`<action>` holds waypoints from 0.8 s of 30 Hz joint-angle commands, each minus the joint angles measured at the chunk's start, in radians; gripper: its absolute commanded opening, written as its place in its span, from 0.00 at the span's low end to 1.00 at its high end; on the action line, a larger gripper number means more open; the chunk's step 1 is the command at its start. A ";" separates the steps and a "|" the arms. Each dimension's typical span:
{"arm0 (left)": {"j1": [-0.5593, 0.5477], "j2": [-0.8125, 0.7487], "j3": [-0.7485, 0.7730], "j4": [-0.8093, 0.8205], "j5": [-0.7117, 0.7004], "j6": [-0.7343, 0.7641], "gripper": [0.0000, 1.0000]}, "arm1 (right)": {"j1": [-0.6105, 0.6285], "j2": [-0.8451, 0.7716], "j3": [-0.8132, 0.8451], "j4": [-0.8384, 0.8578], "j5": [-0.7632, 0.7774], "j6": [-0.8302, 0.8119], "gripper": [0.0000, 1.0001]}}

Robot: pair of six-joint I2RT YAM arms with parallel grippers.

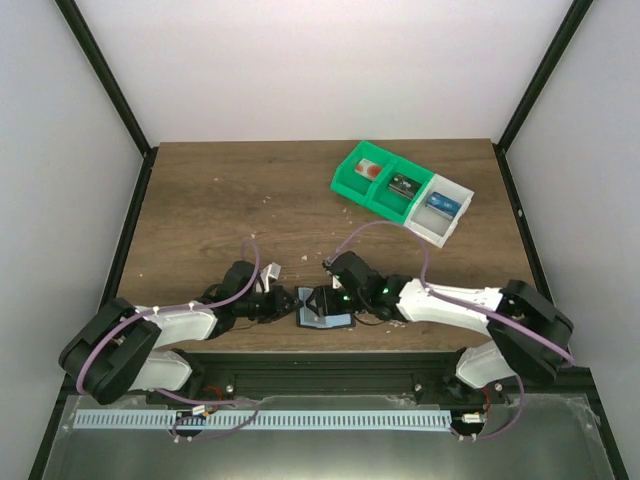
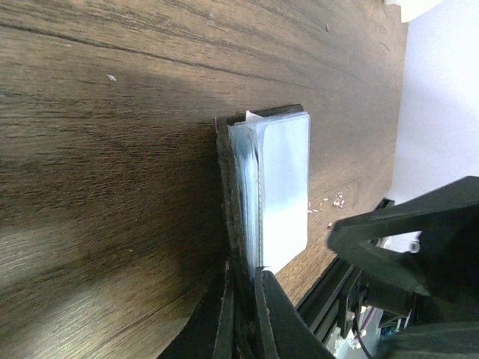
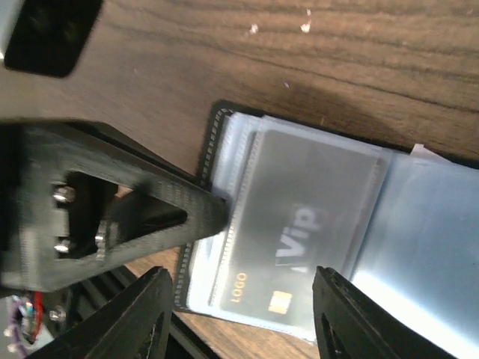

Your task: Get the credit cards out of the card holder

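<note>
The card holder (image 1: pixel 330 321) lies open on the wood table near the front edge, between my two grippers. In the right wrist view its clear sleeves (image 3: pixel 434 224) and black stitched edge show, with a grey card (image 3: pixel 299 217) marked "Vip" and "LOGO" inside a sleeve. My left gripper (image 2: pixel 243 278) is shut on the holder's black edge (image 2: pixel 224 194); it also shows in the top view (image 1: pixel 290 306). My right gripper (image 3: pixel 241 290) is open just above the grey card, one finger on each side; it also shows in the top view (image 1: pixel 322 299).
A green-and-white compartment bin (image 1: pixel 352 186) stands at the back right, holding a red card (image 1: pixel 370 170), a dark card (image 1: pixel 403 184) and a blue card (image 1: pixel 438 203). Small crumbs lie on the wood. The table's front edge with a black rail is just in front of the holder.
</note>
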 commanded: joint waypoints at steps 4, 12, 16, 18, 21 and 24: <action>-0.006 -0.003 0.016 0.010 0.005 0.013 0.00 | 0.015 0.101 0.038 0.000 -0.047 -0.018 0.57; -0.006 -0.006 0.013 0.014 0.005 0.010 0.00 | 0.015 0.158 0.039 0.022 -0.064 -0.021 0.59; -0.005 -0.006 0.014 0.014 0.006 0.010 0.00 | 0.015 0.176 0.041 0.019 -0.061 -0.021 0.59; -0.006 -0.006 0.013 0.014 0.006 0.011 0.00 | 0.016 0.176 0.041 0.004 -0.040 -0.021 0.59; -0.006 -0.006 0.014 0.014 0.006 0.013 0.00 | 0.015 0.172 0.047 -0.037 0.004 -0.026 0.58; -0.005 -0.006 0.014 0.012 0.007 0.013 0.00 | 0.015 0.171 0.058 -0.095 0.072 -0.037 0.58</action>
